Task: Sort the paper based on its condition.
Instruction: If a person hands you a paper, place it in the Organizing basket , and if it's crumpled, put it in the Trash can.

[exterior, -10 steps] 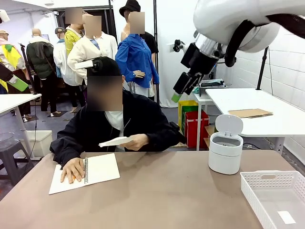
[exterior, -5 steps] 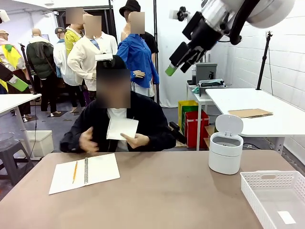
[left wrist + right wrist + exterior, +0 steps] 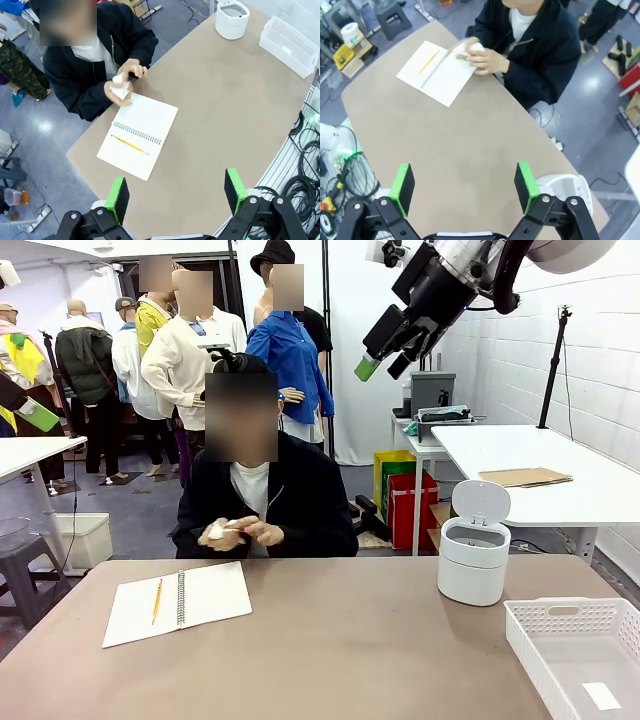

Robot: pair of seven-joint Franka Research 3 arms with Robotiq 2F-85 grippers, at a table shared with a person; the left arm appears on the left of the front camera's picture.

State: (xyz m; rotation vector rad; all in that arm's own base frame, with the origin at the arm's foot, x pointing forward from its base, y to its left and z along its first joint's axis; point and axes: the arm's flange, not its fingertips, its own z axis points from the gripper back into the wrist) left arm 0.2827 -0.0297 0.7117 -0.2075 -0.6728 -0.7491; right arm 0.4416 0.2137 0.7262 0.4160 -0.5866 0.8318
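Two hands point(image 3: 258, 532) pressing paper point(image 3: 120, 86) at chest | right gripper point(image 3: 381, 362) high, jaws apart

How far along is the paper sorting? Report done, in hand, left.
Done: no sorted paper that I can make out. In hand: the person's hands hold a crumpled paper wad at the far edge of the table. Left: all the sorting; left gripper and right gripper hang open, empty, high above.

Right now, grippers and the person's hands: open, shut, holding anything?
Left gripper: open, empty.
Right gripper: open, empty.
Person's hands: both around a crumpled paper wad.
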